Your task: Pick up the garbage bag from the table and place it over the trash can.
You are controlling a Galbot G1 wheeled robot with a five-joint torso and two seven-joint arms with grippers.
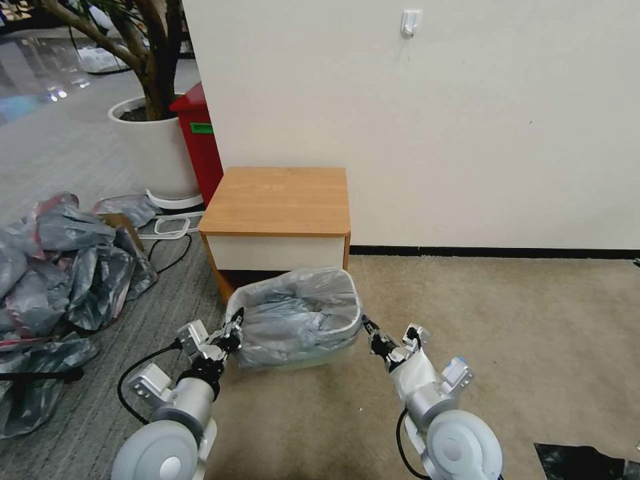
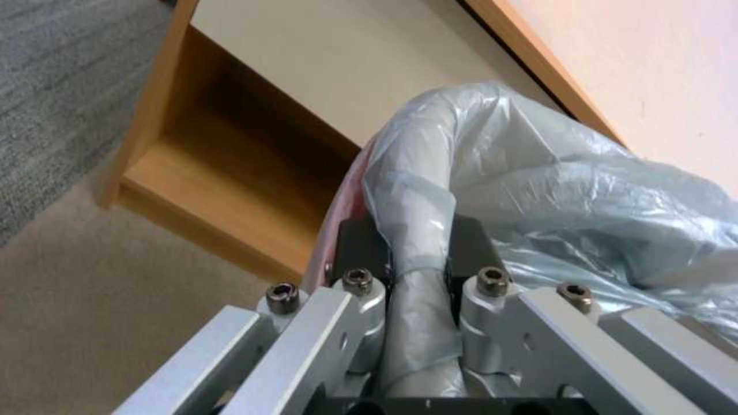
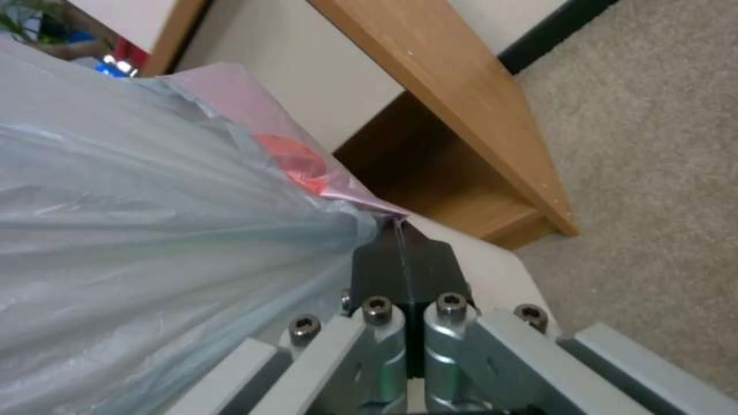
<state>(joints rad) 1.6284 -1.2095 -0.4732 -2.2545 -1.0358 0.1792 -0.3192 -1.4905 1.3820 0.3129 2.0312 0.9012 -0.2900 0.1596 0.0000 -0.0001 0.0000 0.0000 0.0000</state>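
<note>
Grey, crinkly translucent plastic covers the trash can (image 1: 313, 363): the garbage bag (image 1: 297, 317) is draped over the small cream-white bin, its film bulging in soft folds across the opening and down the near wall. The bin stands on beige carpet just in front of the table (image 1: 277, 200), a boxy nightstand with a smooth light-brown wood-grain top, a cream drawer front and an open lower shelf.

The left gripper (image 1: 231, 333) sits at the bin's left rim. In the left wrist view its dark pads (image 2: 357, 245) stand apart on either side of the rounded rim, which is wrapped in bag film and runs between them; a pink edge of the bag shows just beside one pad. The jaws straddle the rim and are clamped on it.

The right gripper (image 1: 371, 335) is at the bin's right rim. In the right wrist view its black fingertips (image 3: 403, 262) are pressed together, pinching the thin pink hem of the bag where the film pulls to a taut point.

To the left, on grey ribbed carpet, lies a heap of grey bags (image 1: 60, 267). Behind the table stand a red bin (image 1: 199, 143) and a white planter (image 1: 160, 150) against a plain cream wall.
</note>
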